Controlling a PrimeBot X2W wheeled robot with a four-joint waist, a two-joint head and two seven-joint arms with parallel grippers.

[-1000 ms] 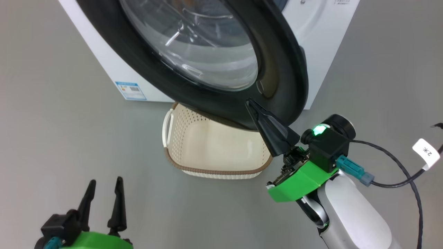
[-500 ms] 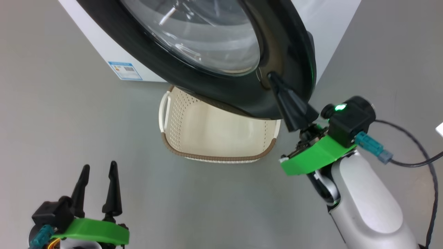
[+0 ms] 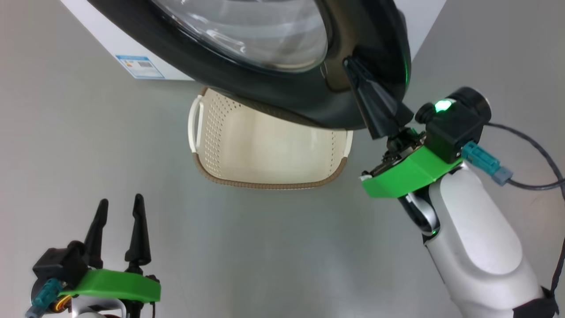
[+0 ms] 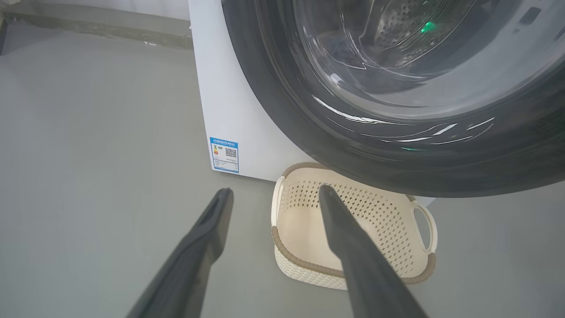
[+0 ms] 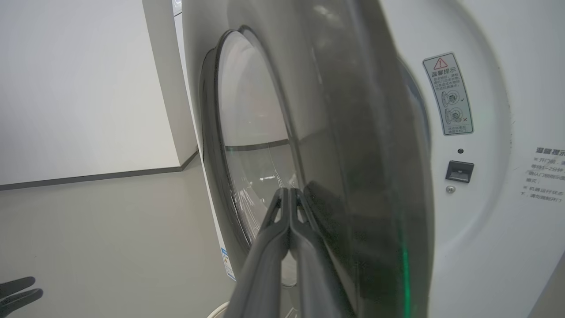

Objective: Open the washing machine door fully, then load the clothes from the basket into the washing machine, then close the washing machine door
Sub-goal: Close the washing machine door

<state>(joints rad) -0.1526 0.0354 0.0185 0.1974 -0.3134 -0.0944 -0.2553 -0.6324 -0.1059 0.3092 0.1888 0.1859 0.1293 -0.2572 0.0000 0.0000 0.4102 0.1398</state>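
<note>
The washing machine door (image 3: pixel 247 88), glossy black with a glass bowl, stands slightly ajar from the white washing machine (image 3: pixel 106 42). My right gripper (image 3: pixel 348 64) is shut, its tips against the door's outer face near the free edge. In the right wrist view the shut gripper (image 5: pixel 289 191) lies on the door (image 5: pixel 366 176), with a narrow gap to the machine front (image 5: pixel 485 221). The cream basket (image 3: pixel 265 185) sits on the floor under the door, nothing visible inside. My left gripper (image 3: pixel 120 201) hangs open at the lower left, pointing at the basket (image 4: pixel 300 260). The clothes are out of view.
Grey floor (image 3: pixel 265 256) spreads all around the basket. A blue label (image 4: pixel 224 154) sits low on the machine's front. The door's latch slot (image 5: pixel 459 171) shows on the machine front. A black cable (image 3: pixel 529 181) trails from my right wrist. A white wall (image 5: pixel 79 88) stands left of the machine.
My right gripper has moved forward and to the right along the door, and the door has swung closer to the machine. The head camera has shifted as well. The left gripper stays open.
</note>
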